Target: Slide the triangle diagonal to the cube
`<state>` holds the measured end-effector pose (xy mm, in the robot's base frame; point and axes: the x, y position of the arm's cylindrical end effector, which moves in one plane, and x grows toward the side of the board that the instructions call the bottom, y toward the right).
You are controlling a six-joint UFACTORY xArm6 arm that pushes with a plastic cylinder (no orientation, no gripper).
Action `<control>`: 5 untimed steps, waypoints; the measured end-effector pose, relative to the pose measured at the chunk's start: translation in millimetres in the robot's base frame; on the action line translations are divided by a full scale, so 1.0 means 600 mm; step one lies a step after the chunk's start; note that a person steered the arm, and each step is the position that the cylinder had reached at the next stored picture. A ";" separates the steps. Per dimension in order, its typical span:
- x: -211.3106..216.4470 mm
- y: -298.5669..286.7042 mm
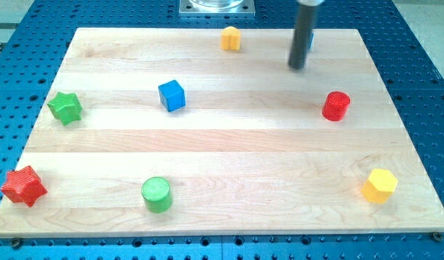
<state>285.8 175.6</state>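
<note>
A blue sliver (311,42) just behind my tip (299,67) is probably the triangle: light, stiff, easy to slide. My bare tip pinches nothing, so I'd push against a flat face.

My tip (299,67) rests on the bench (229,137) at far right, a blue sliver just behind it, well apart from the blue cube (172,95) at left.

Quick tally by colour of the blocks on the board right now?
Red: 2, red star, red cylinder
Green: 2, green star, green cylinder
Yellow: 2, yellow block, yellow hexagon
Blue: 2, blue cube, blue block behind my tip
Total: 8
</note>
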 end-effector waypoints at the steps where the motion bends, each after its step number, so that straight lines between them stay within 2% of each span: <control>1: -0.066 0.018; 2: -0.080 0.019; 3: -0.128 0.037; 4: -0.141 -0.069; 5: -0.122 -0.149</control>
<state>212.8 86.2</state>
